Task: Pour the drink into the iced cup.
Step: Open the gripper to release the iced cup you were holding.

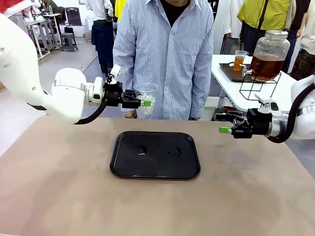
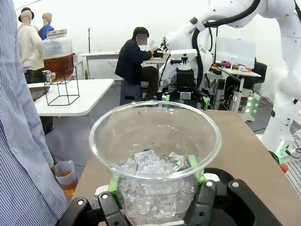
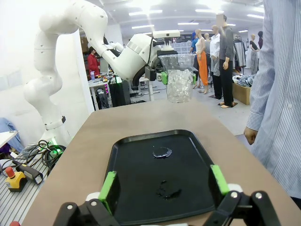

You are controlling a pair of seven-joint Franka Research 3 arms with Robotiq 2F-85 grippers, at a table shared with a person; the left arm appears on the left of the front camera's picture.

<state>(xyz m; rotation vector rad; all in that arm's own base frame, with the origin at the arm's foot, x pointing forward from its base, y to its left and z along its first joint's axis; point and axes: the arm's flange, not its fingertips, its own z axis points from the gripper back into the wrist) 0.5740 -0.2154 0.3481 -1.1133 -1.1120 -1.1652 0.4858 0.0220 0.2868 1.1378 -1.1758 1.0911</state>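
Observation:
The iced cup (image 1: 146, 94) is clear plastic, upright and partly filled with ice, hanging above the table's far edge in front of the person. My left gripper (image 1: 146, 102) is shut on its lower wall. In the left wrist view the cup (image 2: 155, 155) stands between the green pads (image 2: 113, 184) of my left gripper (image 2: 156, 182). The drink (image 2: 67, 179), amber liquid in a small clear cup, shows low beside the person's striped shirt. My right gripper (image 1: 225, 123) hovers open and empty at the table's right side, and over the tray's near end in its own view (image 3: 162, 181).
A black tray (image 1: 118, 162) with two small wet spots lies mid-table, also in the right wrist view (image 3: 111, 160). The person (image 1: 167, 54) stands at the far edge. On a white table behind sit a glass dispenser (image 1: 269, 51) of amber liquid and another cup (image 1: 239, 60).

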